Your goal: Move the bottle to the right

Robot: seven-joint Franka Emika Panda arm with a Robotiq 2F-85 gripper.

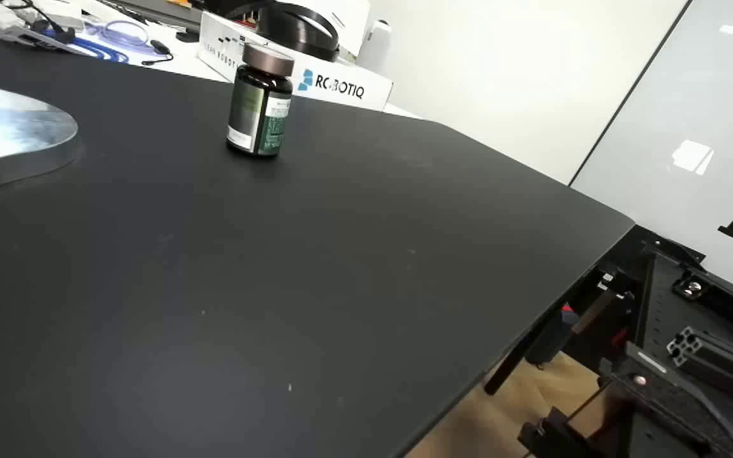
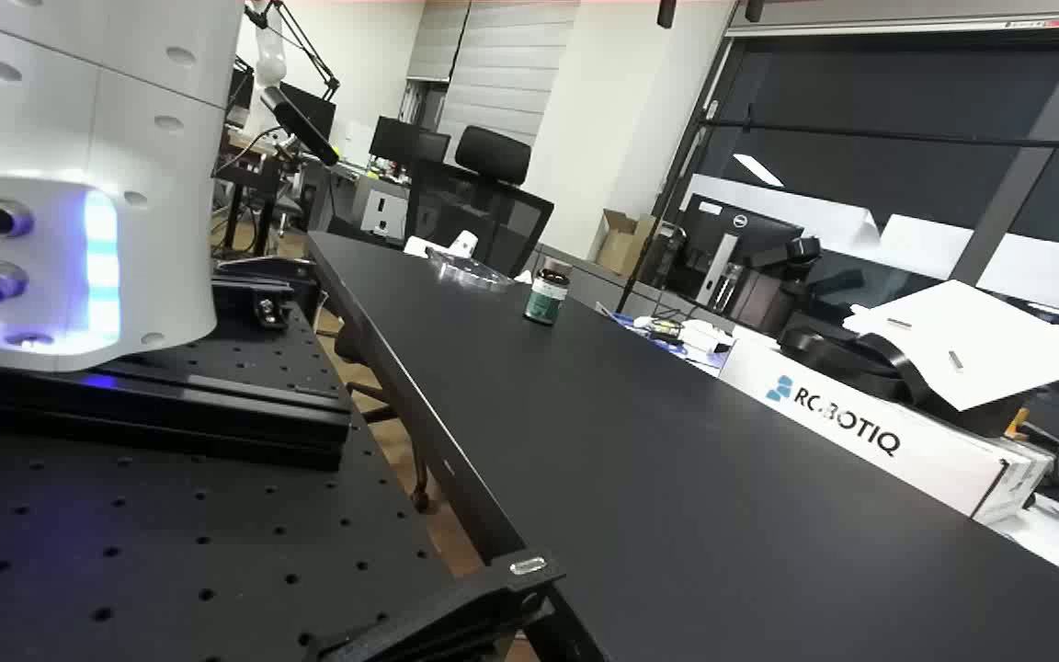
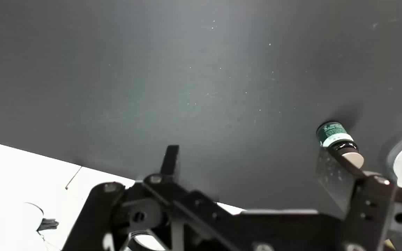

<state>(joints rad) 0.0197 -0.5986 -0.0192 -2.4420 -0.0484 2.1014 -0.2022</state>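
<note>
Bright indoor light, glossy reflections, a blurred gripper (image 3: 249,153).
In an exterior view the white wall (image 1: 481,70) is bright, the glossy white panel (image 1: 672,114) beside it carries sharp reflections, and the table (image 1: 366,267) shows a bluish sheen toward the lower left. In an exterior view the light strip (image 2: 102,267) on the robot base (image 2: 166,221) glows blue-white (its middle nearly burnt out), a violet cast lies on the perforated plate (image 2: 162,524) below, and the dark window (image 2: 870,83) bears bright patches. In the wrist view the white surface (image 3: 23,181) at lower left is overexposed, the pill bottle (image 3: 334,134) casts a soft shadow, and the gripper is out of focus.
</note>
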